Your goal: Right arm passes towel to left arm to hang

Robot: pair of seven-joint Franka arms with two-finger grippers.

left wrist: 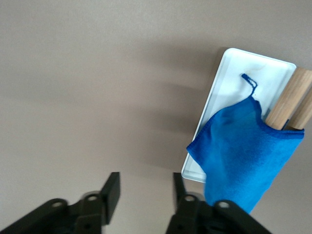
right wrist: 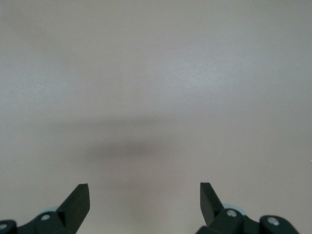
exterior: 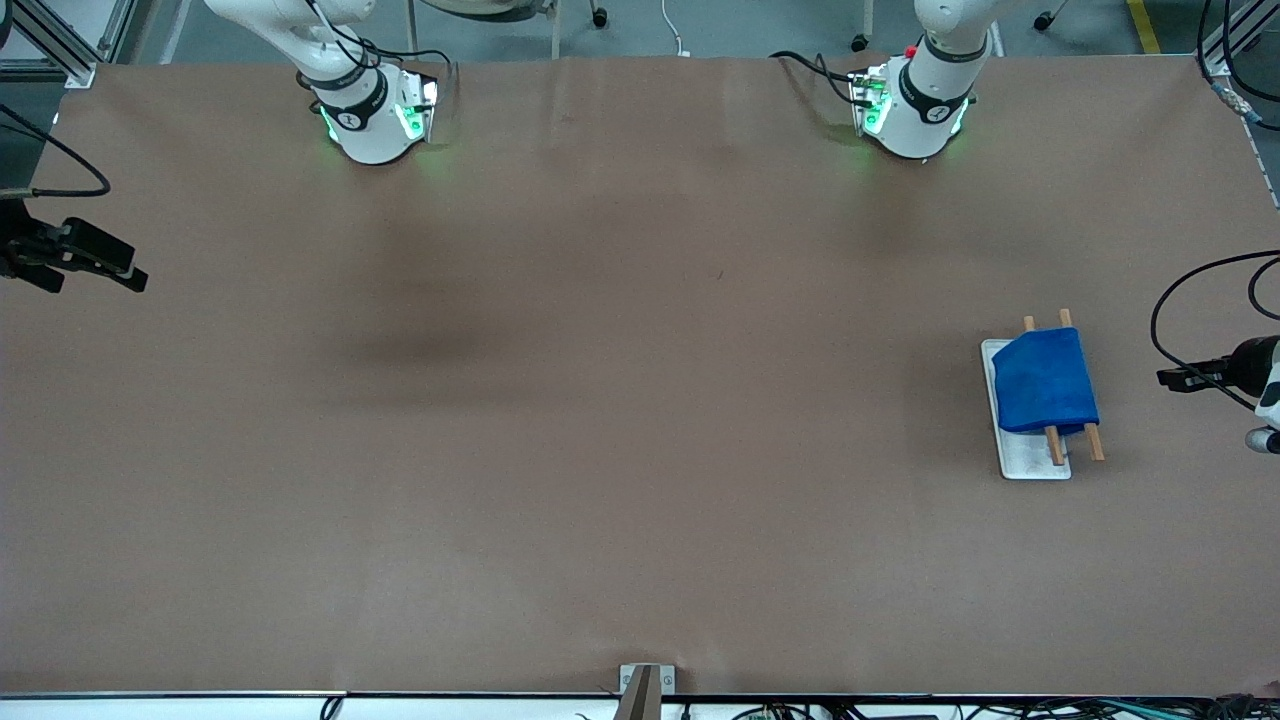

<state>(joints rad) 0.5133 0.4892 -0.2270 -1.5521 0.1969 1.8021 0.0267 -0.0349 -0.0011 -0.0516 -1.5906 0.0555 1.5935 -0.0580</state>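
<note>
The left tool, a black two-finger part, hangs above the brown paper-covered bench at the left arm's end, its two fingers parted with a clear gap between them and nothing held. In the left wrist view only bare bench shows through that gap, and the bright royal-blue soft towel lies just beside one finger without touching it. In the front view this tool shows at the picture's edge, apart from the towel. The towel is draped over two light wooden rods that lie side by side above a flat white rectangular base; the cloth covers most of the rods' length and leaves their ends bare. A small blue thread loop at one corner of the towel rests on the white base. The rack stands on the bench toward the left arm's end, nearer to the front camera than the left arm's base. The right tool waits over bare bench at the right arm's end, its black fingers spread wide and empty; in the front view it shows at the picture's edge, well apart from the towel and rack.
</note>
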